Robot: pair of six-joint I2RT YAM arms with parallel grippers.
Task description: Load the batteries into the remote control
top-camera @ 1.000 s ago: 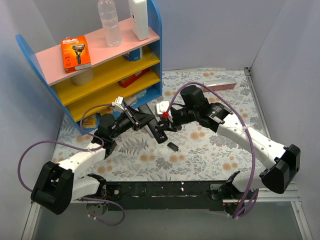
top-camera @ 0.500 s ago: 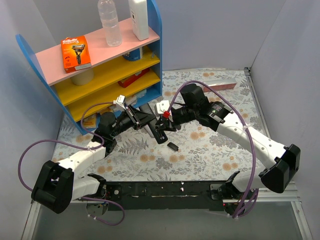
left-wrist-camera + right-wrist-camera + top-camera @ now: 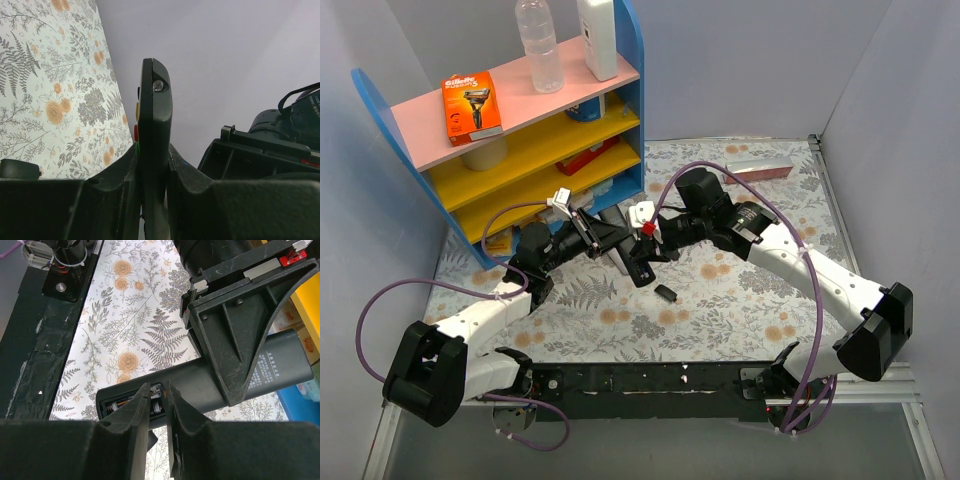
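My left gripper is shut on the black remote control and holds it above the table; in the left wrist view the remote stands edge-on between the jaws. In the right wrist view the remote shows its open battery bay with black batteries lying inside. My right gripper is nearly shut, its tips at the bay's right end, with metal battery ends showing in the thin gap. In the top view it meets the remote.
A small black battery cover lies on the floral cloth just below the grippers. A blue shelf unit with bottles and boxes stands at the back left. A pink box lies at the back right.
My right gripper has closed a little further at the remote. The left arm and the remote have stayed in place.
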